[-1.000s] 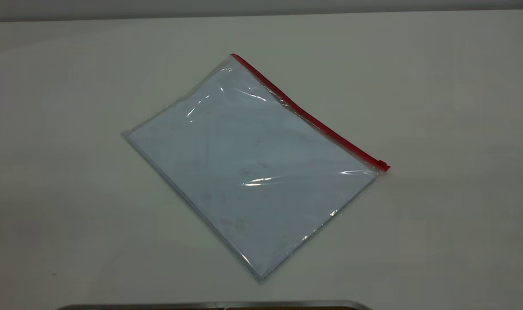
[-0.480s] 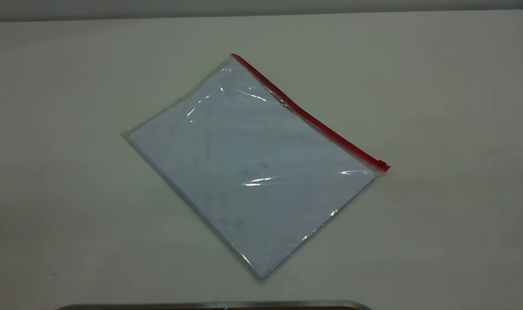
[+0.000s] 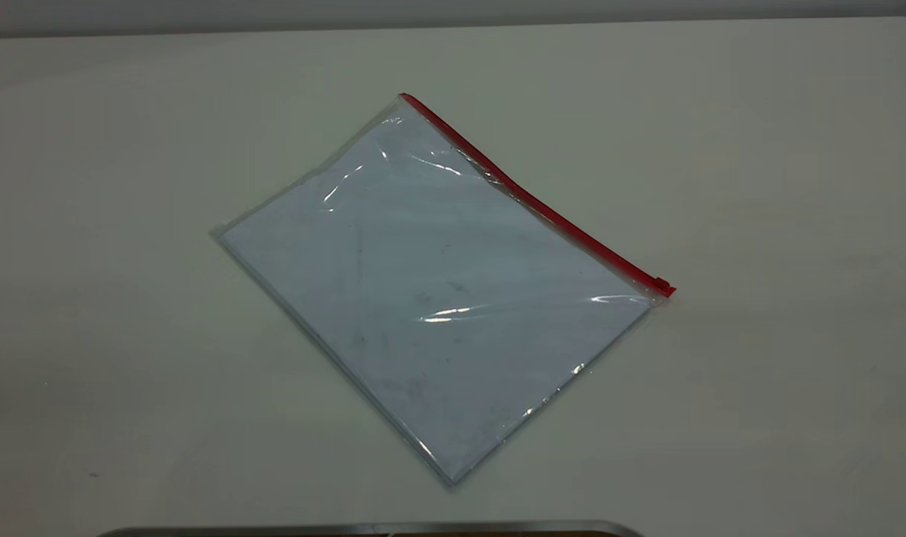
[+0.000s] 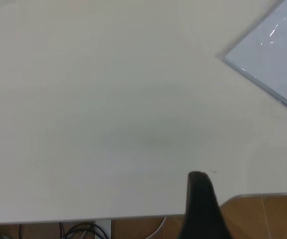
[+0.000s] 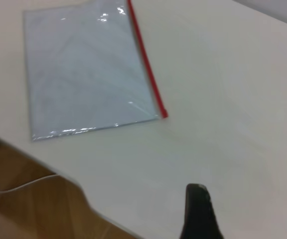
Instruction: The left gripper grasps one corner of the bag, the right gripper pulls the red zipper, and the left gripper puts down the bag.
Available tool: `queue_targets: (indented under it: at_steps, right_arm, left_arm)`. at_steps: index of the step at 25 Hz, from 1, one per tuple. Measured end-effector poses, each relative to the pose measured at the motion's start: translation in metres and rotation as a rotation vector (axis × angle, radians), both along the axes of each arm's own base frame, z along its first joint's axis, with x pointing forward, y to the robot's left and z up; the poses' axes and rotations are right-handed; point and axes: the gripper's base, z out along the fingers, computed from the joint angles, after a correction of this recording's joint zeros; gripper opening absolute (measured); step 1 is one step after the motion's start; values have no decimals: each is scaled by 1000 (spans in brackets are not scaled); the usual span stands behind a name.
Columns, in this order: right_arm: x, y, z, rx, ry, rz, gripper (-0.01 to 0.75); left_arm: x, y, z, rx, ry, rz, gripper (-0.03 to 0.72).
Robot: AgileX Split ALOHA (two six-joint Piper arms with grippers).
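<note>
— Exterior view: where's the bag (image 3: 438, 298)?
— Flat mid-tabletop (image 3: 758, 186), red zipper (image 3: 535, 201) along its far-right edge.
— Grippers?
— Left gripper (image 4: 201, 209), right gripper (image 5: 198, 211) near tabletop's edge; both holding nothing; can't tell if they're open.

Glossy clear plastic bag (image 3: 438, 298) holding white paper; matt smooth table (image 3: 758, 186).

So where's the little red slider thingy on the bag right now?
In the exterior view, the slider sits at the right end of the red zipper, on the right corner of the bag, which lies flat on the table.
</note>
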Motion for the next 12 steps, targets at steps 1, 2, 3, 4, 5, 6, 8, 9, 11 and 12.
queue_targets:
  at_steps: [1, 2, 3, 4, 5, 6, 8, 9, 11, 12]
  right_arm:
    - [0, 0, 0, 1, -4, -32, 538]
    - [0, 1, 0, 2, -10, -61, 538]
    - [-1, 1, 0, 3, -16, -97, 538]
    - [-1, 1, 0, 2, -17, -129, 538]
    - [0, 2, 0, 2, -17, -153, 538]
    - [0, 2, 0, 2, -17, -175, 538]
    - [1, 2, 0, -4, -17, -208, 538]
    - [1, 1, 0, -7, -17, -218, 538]
    - [1, 1, -1, -12, -18, -237, 538]
    - [2, 0, -1, -9, -16, -250, 538]
  left_arm:
    - [0, 0, 0, 0, 0, 0, 567]
    - [0, 0, 0, 0, 0, 0, 567]
    - [0, 0, 0, 0, 0, 0, 567]
    - [0, 0, 0, 0, 0, 0, 567]
    - [0, 0, 0, 0, 0, 0, 567]
    - [0, 0, 0, 0, 0, 0, 567]
    - [0, 0, 0, -1, 0, -1, 567]
    - [0, 0, 0, -1, 0, -1, 567]
    - [0, 0, 0, -1, 0, 0, 567]
    - [0, 0, 0, -1, 0, 0, 567]
